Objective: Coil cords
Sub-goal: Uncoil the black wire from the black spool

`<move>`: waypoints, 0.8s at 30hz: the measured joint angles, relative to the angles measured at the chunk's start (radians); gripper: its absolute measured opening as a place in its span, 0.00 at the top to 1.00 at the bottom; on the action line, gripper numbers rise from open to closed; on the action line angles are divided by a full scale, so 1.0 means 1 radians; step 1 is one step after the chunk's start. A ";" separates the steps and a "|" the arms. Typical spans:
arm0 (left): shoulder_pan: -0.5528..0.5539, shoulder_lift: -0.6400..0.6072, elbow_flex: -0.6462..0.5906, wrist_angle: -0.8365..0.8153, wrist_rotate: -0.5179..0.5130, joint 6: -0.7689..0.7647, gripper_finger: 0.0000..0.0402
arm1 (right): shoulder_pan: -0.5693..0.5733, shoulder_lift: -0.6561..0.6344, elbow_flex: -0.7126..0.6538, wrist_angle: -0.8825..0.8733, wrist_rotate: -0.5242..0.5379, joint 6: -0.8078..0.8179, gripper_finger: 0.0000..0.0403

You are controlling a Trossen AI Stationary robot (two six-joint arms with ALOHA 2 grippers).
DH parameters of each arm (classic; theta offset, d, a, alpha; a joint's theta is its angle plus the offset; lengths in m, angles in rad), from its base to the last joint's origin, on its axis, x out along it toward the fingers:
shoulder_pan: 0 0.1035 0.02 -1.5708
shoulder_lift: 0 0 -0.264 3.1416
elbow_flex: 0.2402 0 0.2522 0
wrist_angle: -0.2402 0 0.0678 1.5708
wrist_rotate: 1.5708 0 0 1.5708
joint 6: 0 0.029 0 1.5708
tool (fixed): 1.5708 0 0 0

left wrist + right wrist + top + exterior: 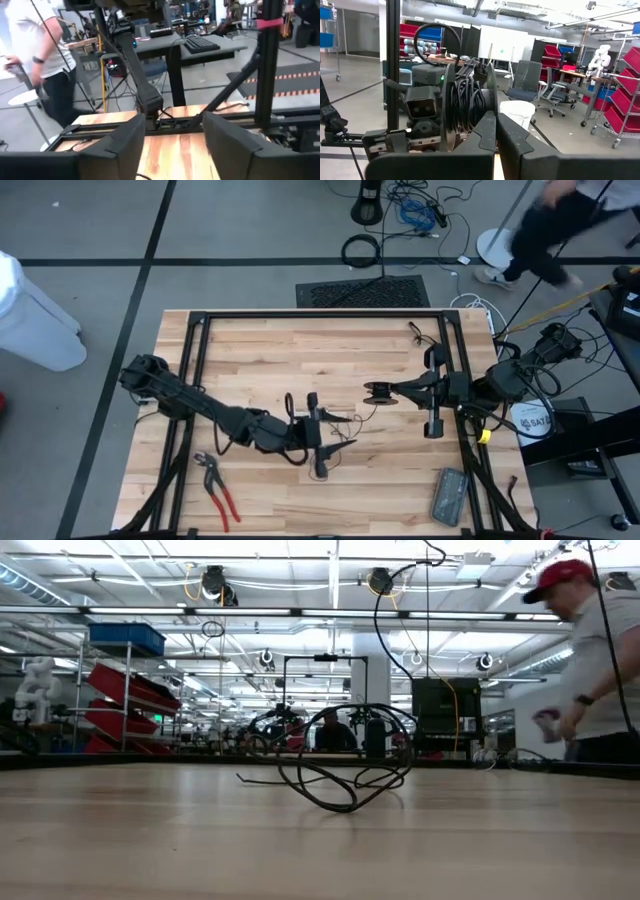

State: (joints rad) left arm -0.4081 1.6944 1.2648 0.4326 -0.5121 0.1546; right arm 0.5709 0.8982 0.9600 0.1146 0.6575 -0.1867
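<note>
The thin black cord (343, 436) lies in loose loops on the wooden table near its middle. In the low view those loops (345, 765) rest on the boards and partly stand up. My left gripper (347, 420) hovers over them, level and open, with nothing between its fingers (175, 125). The cord's small round dark puck (378, 391) is off the table at the tip of my right gripper (392, 391). That gripper is shut (496, 120). In the right wrist view, black turns of cord (465, 102) are wound on the puck. My right gripper comes level from the table's right side and is shut at the puck's near edge (479, 125). Its own fingers hide the exact place of contact. The puck stands on edge beyond the fingertips, lifted clear of the table, with cord wound around it.
Red-handled pliers (218, 490) lie near the front left and a grey flat device (450, 495) near the front right. Black frame rails (320, 315) border the table. A person (590, 650) moves beyond the far right corner. A thick black cable ring (360, 250) lies on the floor.
</note>
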 joint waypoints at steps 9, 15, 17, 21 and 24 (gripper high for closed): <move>0.028 0.000 0.000 0.084 0.065 -0.018 0.37 | 0.000 0.000 0.000 0.000 0.000 0.002 1.00; 0.035 0.054 0.000 0.178 0.086 -0.018 0.36 | -0.001 0.005 0.000 0.000 0.000 0.003 1.00; 0.042 0.086 0.000 0.224 0.085 -0.013 0.36 | -0.002 0.005 0.000 0.001 0.000 0.004 1.00; 0.049 0.115 0.000 0.273 0.009 0.063 0.37 | -0.002 0.005 0.000 0.000 0.000 0.010 1.00; 0.049 0.118 0.000 0.273 -0.012 0.099 0.40 | -0.002 0.005 0.000 0.000 0.000 0.010 1.00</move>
State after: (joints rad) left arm -0.3594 1.8126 1.2644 0.7053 -0.5242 0.2536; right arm 0.5686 0.9028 0.9600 0.1150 0.6576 -0.1764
